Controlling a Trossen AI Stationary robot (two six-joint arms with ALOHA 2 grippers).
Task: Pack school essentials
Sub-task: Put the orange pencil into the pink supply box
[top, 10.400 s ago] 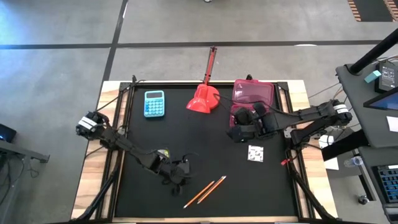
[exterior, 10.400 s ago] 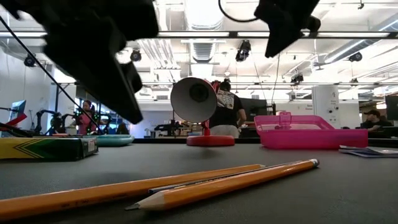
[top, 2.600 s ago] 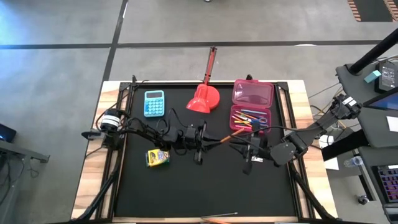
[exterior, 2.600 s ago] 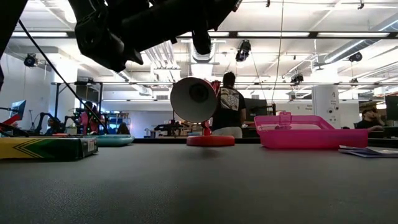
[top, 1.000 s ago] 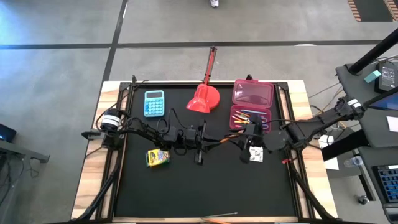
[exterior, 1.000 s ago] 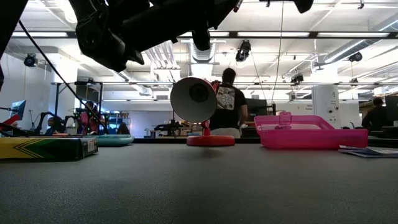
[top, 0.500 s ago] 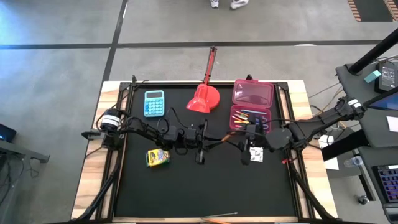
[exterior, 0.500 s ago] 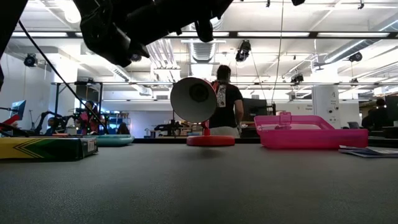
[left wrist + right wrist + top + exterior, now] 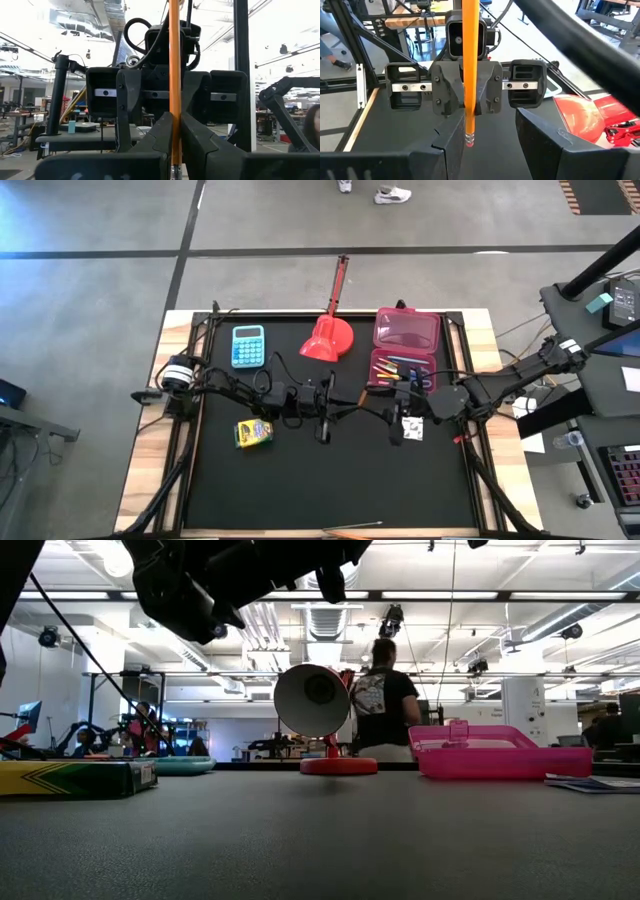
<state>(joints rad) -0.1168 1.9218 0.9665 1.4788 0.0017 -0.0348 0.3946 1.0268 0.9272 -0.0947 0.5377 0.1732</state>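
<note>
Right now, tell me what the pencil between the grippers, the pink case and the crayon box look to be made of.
Pencil: probably painted wood, glossy orange shaft with a pinkish eraser tip.
Pink case: likely plastic, translucent pink with a light sheen on its open lid.
Crayon box: probably printed cardboard, matte yellow and green with sharp folded edges.

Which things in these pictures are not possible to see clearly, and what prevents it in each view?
- Contact between the right gripper and the orange pencil that the left gripper holds: high view, too small and crowded by cables.
- Contents of the pink case: high view too small; low view shows only its wall.
- White square: high view, partly under the right gripper.
- Second pencil: high view, at the table's near edge, too thin to make out.
</note>
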